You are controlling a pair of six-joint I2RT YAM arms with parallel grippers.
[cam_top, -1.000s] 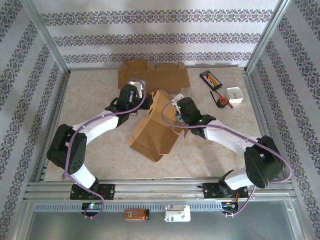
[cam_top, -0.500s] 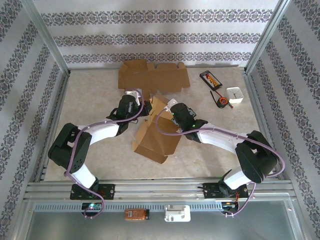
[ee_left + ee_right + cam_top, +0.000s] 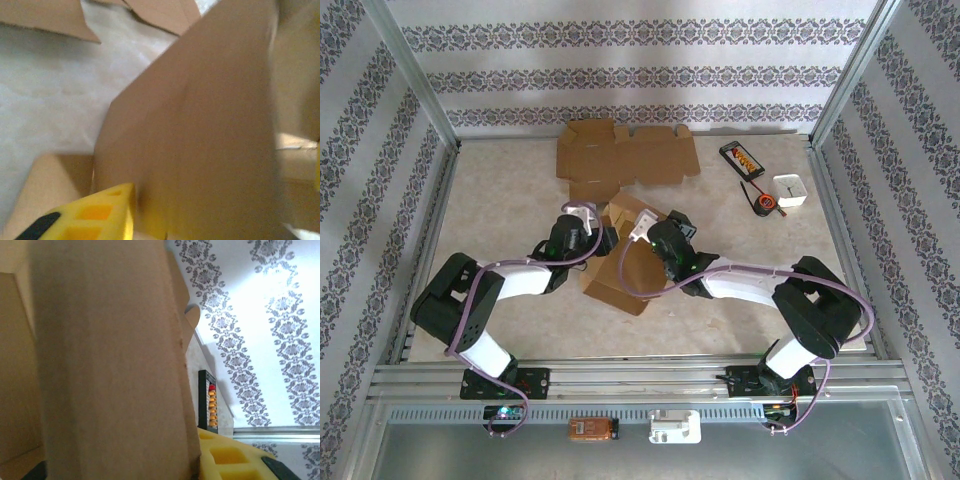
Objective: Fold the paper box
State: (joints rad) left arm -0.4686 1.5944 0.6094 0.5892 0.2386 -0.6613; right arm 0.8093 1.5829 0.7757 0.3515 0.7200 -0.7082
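Right gripper (image 3: pixel 648 233) clamps the paper box (image 3: pixel 625 268) wall; left gripper (image 3: pixel 584 226) sits just beside it, grip impossible to tell.

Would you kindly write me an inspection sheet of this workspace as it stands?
Surface: beige marbled tabletop, no damage seen.
Job's things: part-folded brown cardboard box at centre; flat brown cardboard blank at the back.
Clutter: black tray of orange pieces, small white square tub, orange-black tool, all back right.
Grippers: left gripper and right gripper against the box; jaws unclear.
Cables: purple cables along both arms.
Surroundings: patterned wallpaper walls, aluminium frame.
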